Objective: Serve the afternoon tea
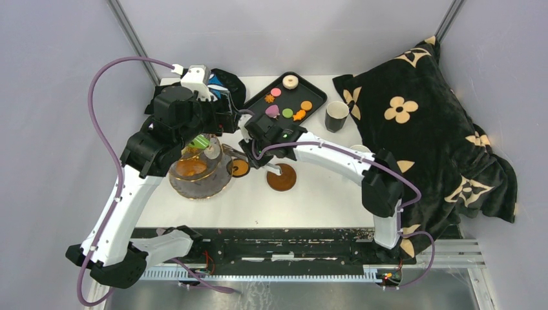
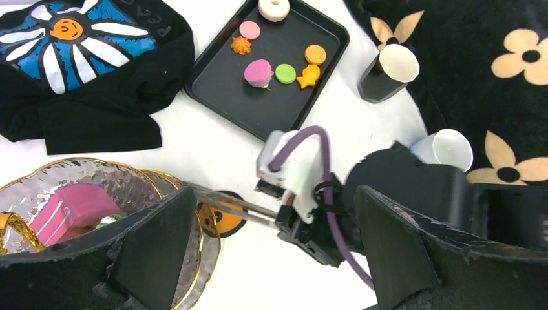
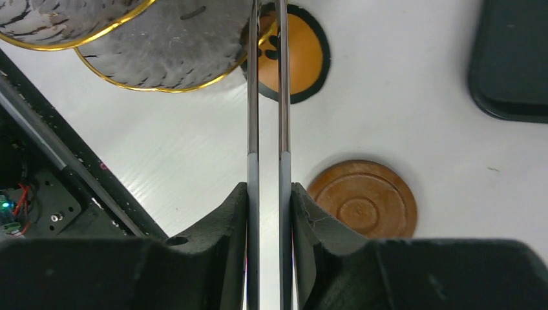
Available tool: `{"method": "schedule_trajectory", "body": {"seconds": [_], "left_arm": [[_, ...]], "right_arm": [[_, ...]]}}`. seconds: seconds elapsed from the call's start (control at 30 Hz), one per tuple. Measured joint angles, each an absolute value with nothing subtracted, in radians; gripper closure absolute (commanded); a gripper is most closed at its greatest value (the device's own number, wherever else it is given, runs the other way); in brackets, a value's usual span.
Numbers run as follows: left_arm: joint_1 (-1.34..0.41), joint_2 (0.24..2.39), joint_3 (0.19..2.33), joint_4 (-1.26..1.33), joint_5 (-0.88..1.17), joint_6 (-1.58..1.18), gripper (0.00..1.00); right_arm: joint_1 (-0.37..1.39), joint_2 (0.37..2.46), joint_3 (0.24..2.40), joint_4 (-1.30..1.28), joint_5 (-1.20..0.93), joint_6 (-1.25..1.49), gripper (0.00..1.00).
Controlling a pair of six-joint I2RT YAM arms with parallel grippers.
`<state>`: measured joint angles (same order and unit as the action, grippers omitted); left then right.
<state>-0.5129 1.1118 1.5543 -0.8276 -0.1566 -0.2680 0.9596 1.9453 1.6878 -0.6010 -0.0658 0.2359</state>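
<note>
The three-tier glass stand (image 1: 200,169) with gold rims stands left of centre, with a pink pastry (image 2: 71,206) and a green one (image 1: 199,142) on it. My left gripper (image 2: 271,258) hangs open above the stand, holding nothing. My right gripper (image 3: 265,194) is shut on metal tongs (image 3: 251,97). The tongs' arms run over an orange, black-rimmed round piece (image 3: 300,55) lying beside the stand's bottom plate (image 3: 161,45); their tips are at the stand's right edge. A brown saucer (image 1: 282,177) lies just right of the tongs. Several pastries sit on the black tray (image 2: 271,106).
A dark cup (image 1: 336,116) stands right of the tray and a white mug (image 2: 446,150) next to the black flowered blanket (image 1: 426,135), partly behind the right arm. A black cloth with a blue-white flower (image 2: 84,58) lies at the back left.
</note>
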Motion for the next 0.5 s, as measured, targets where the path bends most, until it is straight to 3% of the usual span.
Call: {"method": "schedule_trajectory", "body": {"seconds": [0.2, 0.5], "left_arm": [[-0.513, 1.107, 1.554, -0.828, -0.157, -0.268, 0.01], [-0.513, 1.087, 1.554, -0.828, -0.157, -0.268, 0.01]], "right_arm": [[0.908, 1.853, 1.640, -0.648, 0.025, 0.204, 0.99], [0.650, 1.784, 1.579, -0.693, 0.035, 0.243, 0.72]]}}
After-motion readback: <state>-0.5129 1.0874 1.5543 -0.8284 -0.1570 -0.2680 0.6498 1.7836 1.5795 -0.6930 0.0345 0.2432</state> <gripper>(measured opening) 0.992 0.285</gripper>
